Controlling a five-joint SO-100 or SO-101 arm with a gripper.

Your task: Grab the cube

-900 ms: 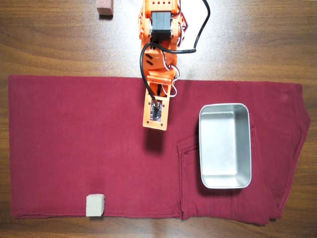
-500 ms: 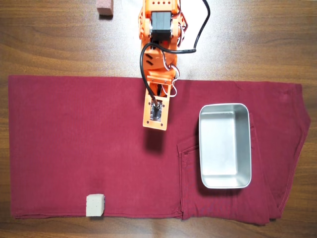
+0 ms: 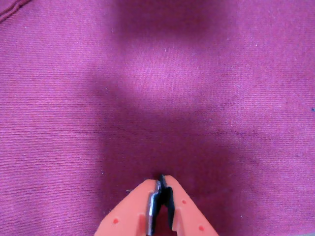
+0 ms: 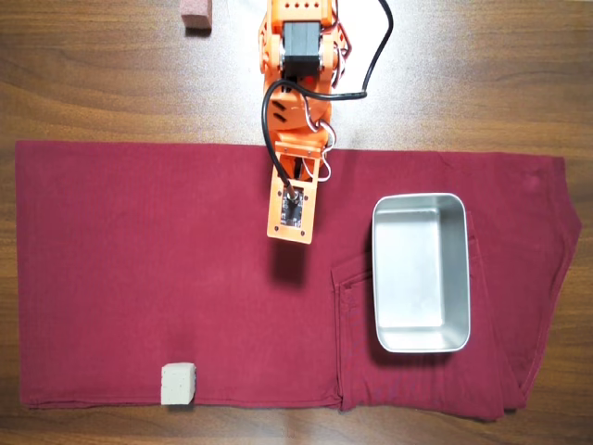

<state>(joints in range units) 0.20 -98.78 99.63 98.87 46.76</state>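
The small pale beige cube (image 4: 179,384) sits near the front left edge of the maroon cloth (image 4: 139,269) in the overhead view. It does not show in the wrist view. My orange arm (image 4: 292,185) reaches from the top centre over the cloth, far from the cube, up and to its right. In the wrist view my gripper (image 3: 161,179) enters from the bottom edge. Its orange jaws are shut together with nothing between them, above bare cloth (image 3: 157,78).
A rectangular empty metal tray (image 4: 419,198) stands on the cloth's right part. A reddish-brown block (image 4: 195,13) lies on the wooden table (image 4: 93,74) at the top left, off the cloth. The cloth has folds and seams near the tray.
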